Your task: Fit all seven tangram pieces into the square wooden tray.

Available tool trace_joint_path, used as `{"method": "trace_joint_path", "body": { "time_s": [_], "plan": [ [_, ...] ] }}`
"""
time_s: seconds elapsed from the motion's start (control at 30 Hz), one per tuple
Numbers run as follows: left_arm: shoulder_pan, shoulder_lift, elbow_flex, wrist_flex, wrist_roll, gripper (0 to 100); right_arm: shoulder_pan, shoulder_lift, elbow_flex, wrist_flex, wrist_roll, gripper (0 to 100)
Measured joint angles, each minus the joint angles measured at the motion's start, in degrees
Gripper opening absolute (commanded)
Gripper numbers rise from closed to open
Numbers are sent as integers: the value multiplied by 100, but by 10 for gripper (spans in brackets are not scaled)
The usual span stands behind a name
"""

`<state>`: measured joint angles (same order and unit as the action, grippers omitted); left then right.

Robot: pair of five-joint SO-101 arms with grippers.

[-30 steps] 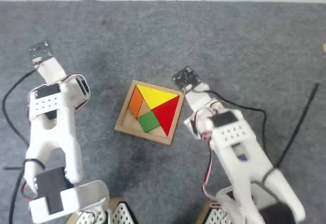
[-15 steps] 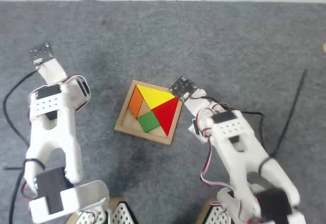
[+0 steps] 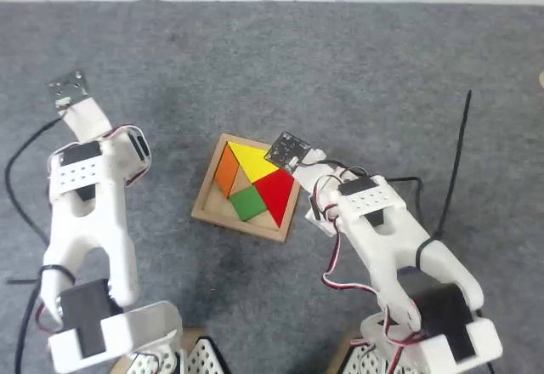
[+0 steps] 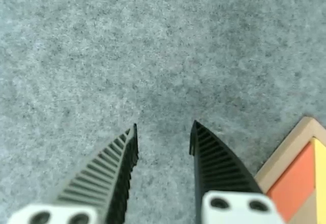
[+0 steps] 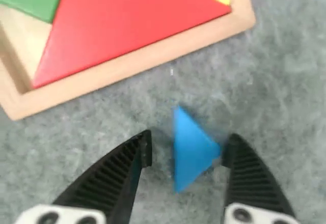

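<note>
The square wooden tray (image 3: 206, 210) lies tilted at the table's middle. It holds a yellow triangle (image 3: 255, 160), an orange piece (image 3: 227, 170), a green square (image 3: 248, 202) and a red triangle (image 3: 277, 189). A blue triangle (image 5: 191, 147) lies on the carpet just outside the tray rim (image 5: 153, 63), between the fingers of my open right gripper (image 5: 187, 145); one finger touches its corner. My left gripper (image 4: 164, 128) is open over bare carpet, beside the tray's corner (image 4: 300, 137).
Grey carpet covers the whole table. The right arm (image 3: 374, 217) leans over the tray's right edge, with a black cable (image 3: 450, 178) looping behind it. The left arm (image 3: 85, 195) stands at the table's left side.
The right arm has swung left and down toward the tray's right edge, and its cable has swung with it. The left arm has not moved.
</note>
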<state>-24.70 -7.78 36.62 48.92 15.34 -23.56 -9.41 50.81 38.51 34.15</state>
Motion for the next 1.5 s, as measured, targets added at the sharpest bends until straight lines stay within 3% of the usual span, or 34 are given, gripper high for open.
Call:
{"method": "trace_joint_path", "body": {
  "time_s": [0.43,0.7,0.97,1.13,1.33,1.5],
  "plan": [
    [0,0,0,-44,0,164,-26,-88,0,62,-229,139],
    [0,0,0,-123,0,164,-70,-1327,0,598,-738,137],
    [0,0,0,-123,0,164,-440,-1908,-149,765,-703,140],
    [-158,0,0,-123,-9,164,-475,-985,-1556,1521,-765,136],
    [-985,35,-237,-53,-9,166,-923,1125,-3745,2233,-598,141],
    [-1960,897,-1679,958,-9,219,-1582,2040,-4527,2356,193,168]
  ]
}}
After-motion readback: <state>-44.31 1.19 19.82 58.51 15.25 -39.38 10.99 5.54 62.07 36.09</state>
